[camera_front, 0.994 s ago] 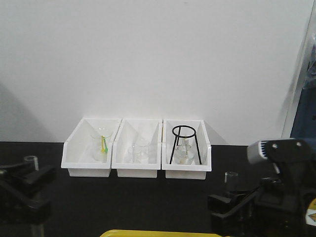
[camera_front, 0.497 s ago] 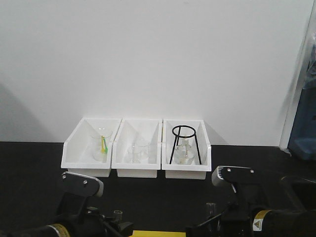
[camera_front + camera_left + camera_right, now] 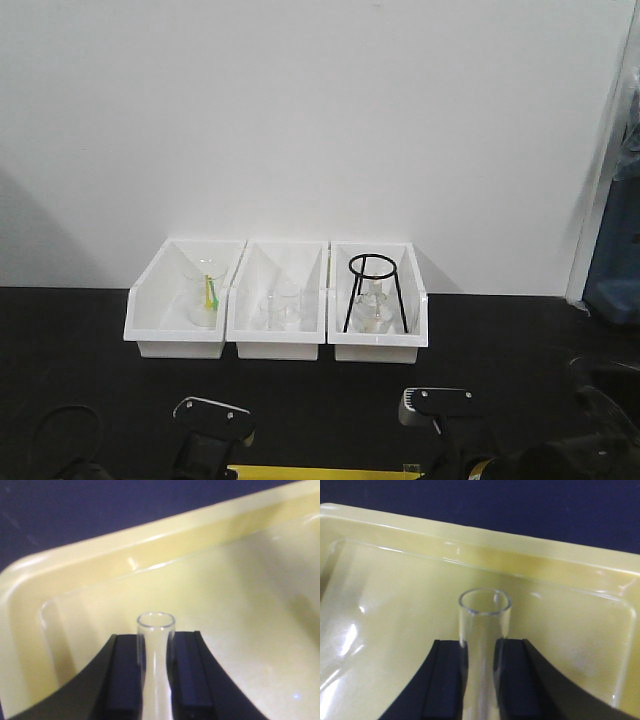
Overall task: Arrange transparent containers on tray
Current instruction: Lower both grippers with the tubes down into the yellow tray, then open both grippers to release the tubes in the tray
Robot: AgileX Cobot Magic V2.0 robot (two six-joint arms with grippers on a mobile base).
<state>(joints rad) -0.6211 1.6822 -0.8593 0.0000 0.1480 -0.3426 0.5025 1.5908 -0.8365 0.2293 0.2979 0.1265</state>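
In the left wrist view a clear test tube (image 3: 156, 655) is clamped between the black fingers of my left gripper (image 3: 156, 675), its round rim pointing out over the yellow tray (image 3: 100, 555). The right wrist view shows a second clear test tube (image 3: 484, 630) held the same way by my right gripper (image 3: 480, 680) above the tray's floor (image 3: 395, 605). From the front camera only a strip of the tray's rim (image 3: 300, 471) shows at the bottom edge, with both arms low beside it; the jaws themselves are hidden there.
Three white open-front bins (image 3: 278, 300) stand in a row at the back of the black table. The left bin holds a beaker with a green-yellow item (image 3: 207, 292), the middle one glassware, the right one a black ring stand (image 3: 373, 290).
Both arms have dropped lower and moved in toward the tray at the bottom edge. The tubes seen standing up in the front view earlier are now out of that view, except for the top of the right one.
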